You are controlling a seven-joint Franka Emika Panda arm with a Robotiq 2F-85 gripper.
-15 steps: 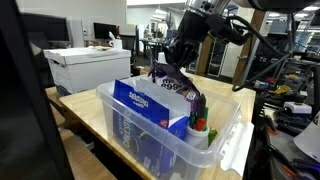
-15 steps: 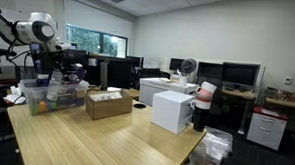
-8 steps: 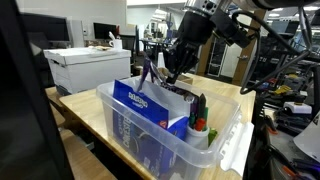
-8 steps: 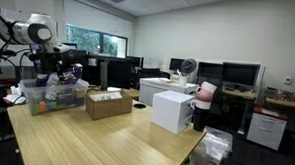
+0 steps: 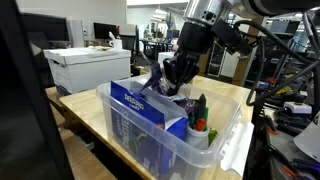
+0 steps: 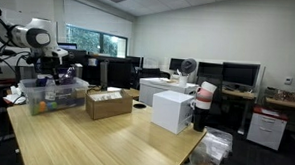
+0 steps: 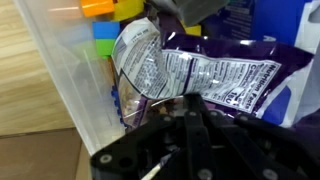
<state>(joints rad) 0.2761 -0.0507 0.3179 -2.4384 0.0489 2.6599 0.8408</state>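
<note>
Snack bag (image 7: pixel 210 75) above box (image 5: pixel 150 103) (box in bin (image 5: pixel 222 140)); bin on table (image 5: pixel 85 112).

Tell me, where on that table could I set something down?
The bare wood of the table in front of the cardboard box and white box is free. The plastic bin is crowded: a blue box, markers, and the claw holding a purple bag.
</note>
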